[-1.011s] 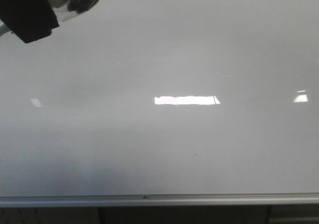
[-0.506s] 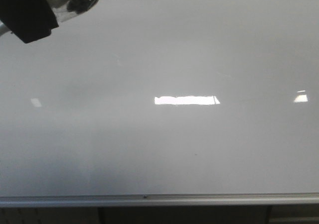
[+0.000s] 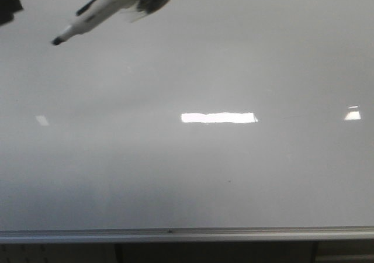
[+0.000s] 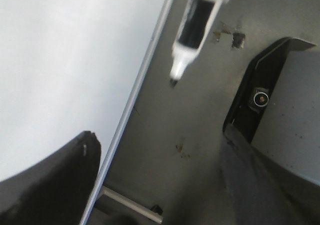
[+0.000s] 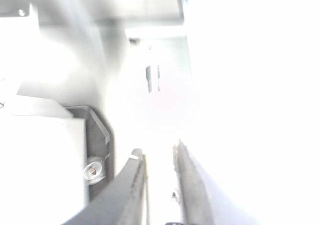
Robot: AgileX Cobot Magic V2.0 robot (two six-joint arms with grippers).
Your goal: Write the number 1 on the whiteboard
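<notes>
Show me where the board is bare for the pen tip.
Whiteboard is bare almost everywhere: from the bottom rail up past the bright reflections. No stroke visible yet. Only the top left is crowded, where the marker hangs.

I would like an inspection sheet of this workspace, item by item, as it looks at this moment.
Surface: large glossy white-grey whiteboard, silver bottom rail, bright light reflections.
Job's things: number 1 not seen in the front view; white marker pen with black tip uncapped, near the board's upper left.
Clutter: nothing seen.
Grippers: left hand open, empty; right hand fingers close together, view washed out.
Cables: nothing seen.
Surroundings: dark space below the rail.
</notes>
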